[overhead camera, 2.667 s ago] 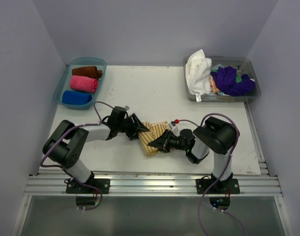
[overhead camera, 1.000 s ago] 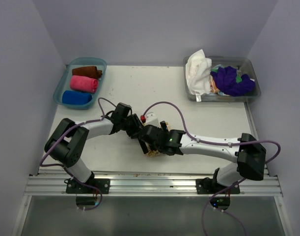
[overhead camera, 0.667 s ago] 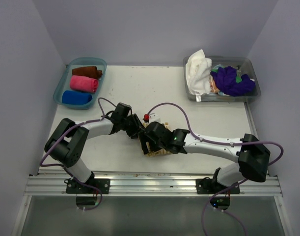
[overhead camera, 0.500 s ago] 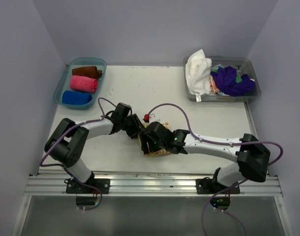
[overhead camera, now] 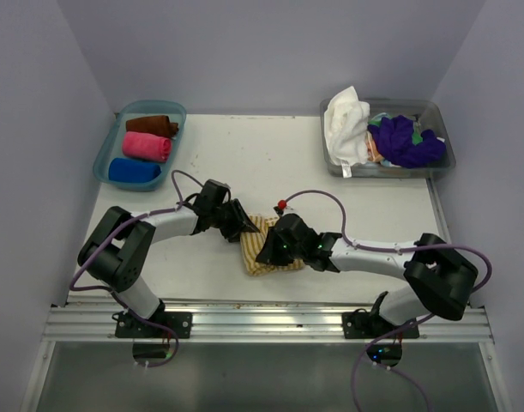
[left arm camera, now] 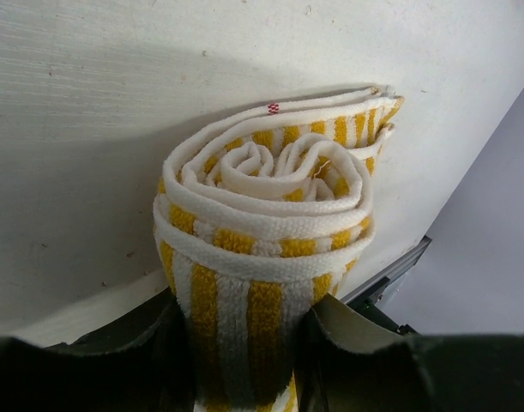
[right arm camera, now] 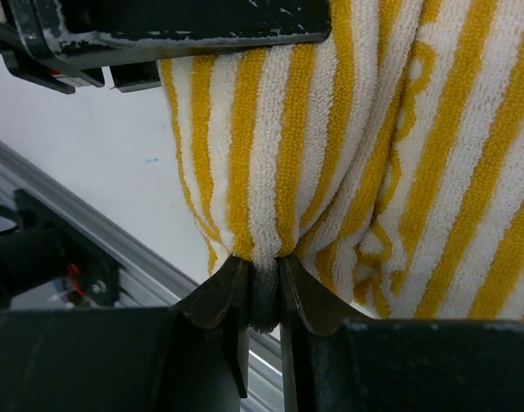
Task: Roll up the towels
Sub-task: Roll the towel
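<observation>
The mustard-yellow and white striped towel (overhead camera: 258, 250) lies rolled near the table's front middle. In the left wrist view its spiral end (left arm camera: 266, 215) faces the camera. My left gripper (overhead camera: 238, 221) is shut on the roll's far end, jaws on either side of it (left arm camera: 244, 343). My right gripper (overhead camera: 274, 249) is shut on a pinched fold of the same towel (right arm camera: 263, 287), seen in the right wrist view. Rolled brown (overhead camera: 152, 125), pink (overhead camera: 147, 147) and blue (overhead camera: 134, 171) towels lie in the blue tray (overhead camera: 105, 158).
A clear bin (overhead camera: 442, 160) at the back right holds a white towel (overhead camera: 346, 123), a purple towel (overhead camera: 405, 140) and other cloth. The metal rail (overhead camera: 270, 322) runs along the table's near edge, in front of the roll.
My right arm reached left across the towel, then pinched a fold of it. The towel now shows more between the grippers. The left gripper stayed put.
</observation>
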`<state>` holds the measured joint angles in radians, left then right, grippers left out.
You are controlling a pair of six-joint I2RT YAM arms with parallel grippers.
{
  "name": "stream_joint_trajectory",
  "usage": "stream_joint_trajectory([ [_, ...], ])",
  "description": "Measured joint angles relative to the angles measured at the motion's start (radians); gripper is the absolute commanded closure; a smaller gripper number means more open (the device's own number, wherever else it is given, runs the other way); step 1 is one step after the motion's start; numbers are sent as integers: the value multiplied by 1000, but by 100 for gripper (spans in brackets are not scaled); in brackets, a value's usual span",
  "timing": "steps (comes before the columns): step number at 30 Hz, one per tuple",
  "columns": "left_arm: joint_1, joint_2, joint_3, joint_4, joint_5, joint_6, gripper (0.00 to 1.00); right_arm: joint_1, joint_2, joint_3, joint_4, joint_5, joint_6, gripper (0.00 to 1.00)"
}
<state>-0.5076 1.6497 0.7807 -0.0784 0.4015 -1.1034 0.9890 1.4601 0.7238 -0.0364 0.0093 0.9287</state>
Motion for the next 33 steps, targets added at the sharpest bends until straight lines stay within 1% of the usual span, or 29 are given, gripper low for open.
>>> stream_joint_trajectory([
  [6,0,0,0,0,-1,0,57,-46,-3,-86,137,-89,91,92],
  [8,0,0,0,1,-1,1,57,-49,13,-89,164,-106,103,87],
  [9,0,0,0,1,-1,1,57,-49,19,-89,172,-109,104,82],
  [10,0,0,0,1,-1,3,57,-49,20,-88,172,-108,104,70],
  [12,0,0,0,1,-1,5,57,-49,11,-81,151,-102,95,55],
  [13,0,0,0,1,-1,5,57,-48,3,-71,123,-90,84,44],
  [16,0,0,1,1,0,5,57,-22,-35,-2,-34,2,22,32],
  [18,0,0,1,0,0,4,57,2,-50,60,-134,69,-21,30],
  [22,0,0,2,0,0,4,57,78,-54,205,-316,232,-106,30],
  [25,-3,0,2,0,-1,4,57,152,-24,316,-422,351,-172,31],
  [28,-6,0,2,0,-1,4,57,223,51,422,-488,453,-240,29],
  [29,-6,0,2,0,-1,4,57,247,84,457,-510,486,-265,27],
  [30,-6,0,3,-2,-1,4,57,271,119,491,-529,518,-292,23],
  [33,-6,0,3,-5,-1,4,57,344,235,595,-595,613,-367,20],
])
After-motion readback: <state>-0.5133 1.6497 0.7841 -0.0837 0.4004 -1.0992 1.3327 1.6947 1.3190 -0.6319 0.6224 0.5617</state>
